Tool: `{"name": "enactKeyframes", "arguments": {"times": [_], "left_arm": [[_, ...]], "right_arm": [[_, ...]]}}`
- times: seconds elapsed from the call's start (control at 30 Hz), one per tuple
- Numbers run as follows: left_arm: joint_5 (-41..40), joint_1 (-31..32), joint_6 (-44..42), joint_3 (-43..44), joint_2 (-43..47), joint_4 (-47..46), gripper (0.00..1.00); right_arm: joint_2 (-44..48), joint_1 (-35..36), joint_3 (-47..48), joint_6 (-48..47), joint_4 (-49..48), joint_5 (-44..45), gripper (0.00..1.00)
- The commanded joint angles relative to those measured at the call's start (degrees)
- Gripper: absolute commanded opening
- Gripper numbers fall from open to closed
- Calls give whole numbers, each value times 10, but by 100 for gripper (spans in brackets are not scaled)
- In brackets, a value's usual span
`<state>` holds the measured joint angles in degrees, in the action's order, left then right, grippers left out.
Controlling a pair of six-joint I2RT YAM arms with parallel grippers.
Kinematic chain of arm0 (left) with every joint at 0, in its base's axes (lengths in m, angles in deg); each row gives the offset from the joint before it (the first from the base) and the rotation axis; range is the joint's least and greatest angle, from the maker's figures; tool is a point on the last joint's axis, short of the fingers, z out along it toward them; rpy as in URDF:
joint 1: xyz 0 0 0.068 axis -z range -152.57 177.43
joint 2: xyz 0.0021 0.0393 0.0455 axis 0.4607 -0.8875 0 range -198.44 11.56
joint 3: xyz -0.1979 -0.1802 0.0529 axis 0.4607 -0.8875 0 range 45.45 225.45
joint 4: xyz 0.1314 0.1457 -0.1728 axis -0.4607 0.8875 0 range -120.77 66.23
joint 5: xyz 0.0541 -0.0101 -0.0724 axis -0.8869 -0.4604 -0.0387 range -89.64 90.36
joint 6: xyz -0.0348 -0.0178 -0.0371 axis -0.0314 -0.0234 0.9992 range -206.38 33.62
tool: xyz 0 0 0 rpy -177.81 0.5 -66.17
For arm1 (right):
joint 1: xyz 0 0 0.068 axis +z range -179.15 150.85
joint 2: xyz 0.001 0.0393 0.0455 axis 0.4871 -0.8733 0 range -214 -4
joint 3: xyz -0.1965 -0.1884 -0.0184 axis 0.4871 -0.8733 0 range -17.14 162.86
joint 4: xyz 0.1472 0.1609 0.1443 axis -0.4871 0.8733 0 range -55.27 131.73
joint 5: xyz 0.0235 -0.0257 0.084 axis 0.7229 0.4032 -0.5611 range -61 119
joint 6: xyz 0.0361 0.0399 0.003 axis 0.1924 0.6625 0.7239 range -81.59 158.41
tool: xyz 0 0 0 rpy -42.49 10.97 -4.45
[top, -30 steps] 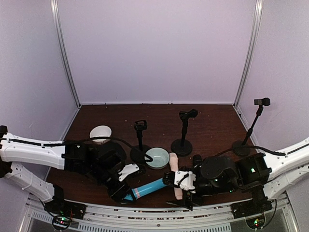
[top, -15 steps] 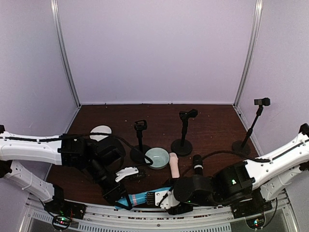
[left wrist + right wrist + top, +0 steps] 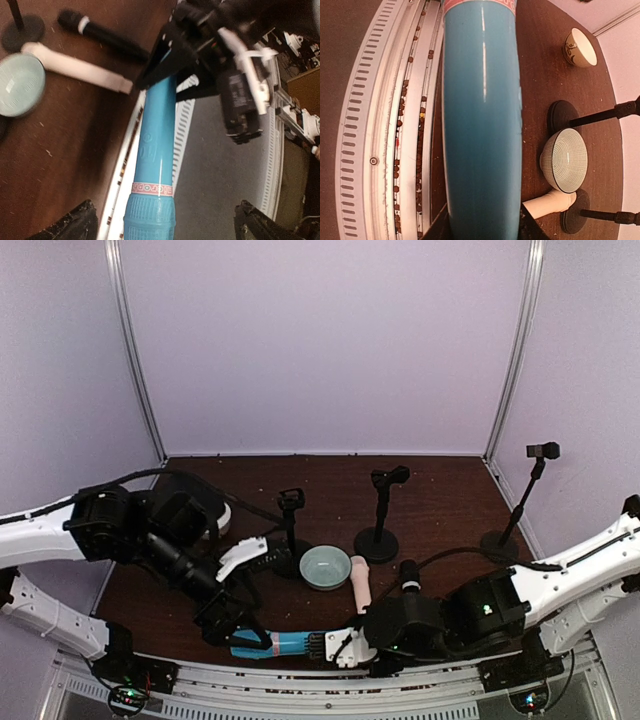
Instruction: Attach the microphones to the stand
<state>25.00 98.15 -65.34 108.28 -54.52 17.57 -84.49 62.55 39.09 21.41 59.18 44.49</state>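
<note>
The light blue microphone (image 3: 283, 643) is held in the air above the table's front edge, its ribbed head (image 3: 150, 222) pointing left. My right gripper (image 3: 340, 646) is shut on its handle (image 3: 482, 125), a dark finger (image 3: 439, 226) pressing each side. My left gripper (image 3: 226, 628) hangs open over the head end, and its fingertips (image 3: 75, 225) stand wide apart and clear of the microphone. The pale pink microphone (image 3: 358, 583) and the black microphone (image 3: 408, 574) lie side by side on the table behind. Three black stands (image 3: 290, 530) (image 3: 381, 512) (image 3: 522, 502) are upright and hold nothing.
A pale blue-green bowl (image 3: 325, 567) sits by the left stand's base, touching the pink microphone's end (image 3: 551, 202). A white bowl (image 3: 579, 47) sits further left behind my left arm. The metal rail (image 3: 375, 125) runs along the front edge under the blue microphone.
My left gripper has let go of the blue microphone, opened wide and moved up. My right gripper has closed on the microphone's handle.
</note>
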Motion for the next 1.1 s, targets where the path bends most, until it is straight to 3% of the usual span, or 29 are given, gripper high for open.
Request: {"name": "enactKeyframes", "arguments": {"times": [0.0,0.17,0.37,0.53,0.63,0.7,0.83,1.07], "left_arm": [[-133,0,-49,56,59,-47,98],[-220,0,-88,9,105,-222,98],[-240,-9,-112,-15,69,-437,98],[-123,-99,-8,-1,-11,-538,93],[-83,-106,-8,7,-40,-603,93],[-66,-113,-11,49,-71,-591,92],[-5,-135,1,82,-109,-618,82],[101,-178,48,101,-152,-676,47]], "right_arm": [[75,-53,-46,56,-79,-80,22],[161,-140,-122,144,-217,-214,20],[226,-252,-156,237,-325,-343,18],[231,-312,-159,269,-392,-432,18],[210,-321,-146,266,-392,-446,18],[195,-326,-140,268,-400,-457,18],[174,-332,-122,271,-404,-464,18],[161,-368,-108,294,-422,-487,20]]}}
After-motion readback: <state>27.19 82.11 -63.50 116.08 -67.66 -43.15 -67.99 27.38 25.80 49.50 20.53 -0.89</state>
